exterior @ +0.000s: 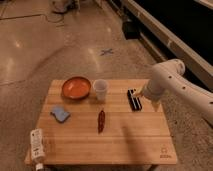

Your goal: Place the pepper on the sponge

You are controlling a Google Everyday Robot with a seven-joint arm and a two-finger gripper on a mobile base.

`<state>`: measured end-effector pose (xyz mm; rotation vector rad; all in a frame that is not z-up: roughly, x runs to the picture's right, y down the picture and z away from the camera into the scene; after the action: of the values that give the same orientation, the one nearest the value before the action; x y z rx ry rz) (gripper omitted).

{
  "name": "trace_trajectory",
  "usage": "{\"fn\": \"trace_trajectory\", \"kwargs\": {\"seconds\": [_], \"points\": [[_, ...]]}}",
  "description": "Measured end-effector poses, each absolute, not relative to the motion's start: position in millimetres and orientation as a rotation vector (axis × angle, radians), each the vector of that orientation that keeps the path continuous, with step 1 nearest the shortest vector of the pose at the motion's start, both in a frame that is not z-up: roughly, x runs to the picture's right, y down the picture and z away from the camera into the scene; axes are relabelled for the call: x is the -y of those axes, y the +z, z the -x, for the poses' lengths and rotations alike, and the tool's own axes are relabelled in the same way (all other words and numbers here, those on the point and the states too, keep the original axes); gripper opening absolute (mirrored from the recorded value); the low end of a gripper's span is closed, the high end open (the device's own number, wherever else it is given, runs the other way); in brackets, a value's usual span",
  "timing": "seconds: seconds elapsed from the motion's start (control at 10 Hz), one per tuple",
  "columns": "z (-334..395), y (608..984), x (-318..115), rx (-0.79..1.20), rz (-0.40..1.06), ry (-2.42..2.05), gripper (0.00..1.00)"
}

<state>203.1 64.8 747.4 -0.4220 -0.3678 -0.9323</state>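
The dark red pepper [101, 121] lies lengthwise near the middle of the wooden table [130, 142]. Left of it, close to the table's left edge, rests the flat light blue sponge [60, 113]. My gripper [134, 99] hangs over the right part of the table, at the end of the white arm [172, 82] that comes in from the right. It is well to the right of the pepper and holds nothing that I can see.
An orange bowl [76, 87] and a white cup [100, 90] stand at the back of the table. A white bottle [37, 146] lies at the front left corner. Shiny floor surrounds the table, with a dark wall base at the right.
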Motion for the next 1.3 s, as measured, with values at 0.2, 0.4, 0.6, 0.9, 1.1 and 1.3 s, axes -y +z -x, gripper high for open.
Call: {"fn": "trace_trajectory", "kwargs": {"seconds": [0.2, 0.4, 0.6, 0.9, 1.1, 1.3], "points": [[-197.8, 747.4, -70.0, 0.376, 0.426, -0.947, 0.80], [-168.5, 749.9, -79.8, 0.411, 0.422, -0.993, 0.80], [-129.9, 753.7, -89.9, 0.453, 0.420, -1.035, 0.80], [-79.4, 766.0, -101.0, 0.498, 0.420, -1.103, 0.80], [-55.1, 781.6, -110.1, 0.524, 0.437, -1.139, 0.80], [-31.4, 797.7, -120.5, 0.540, 0.463, -1.184, 0.80]]}}
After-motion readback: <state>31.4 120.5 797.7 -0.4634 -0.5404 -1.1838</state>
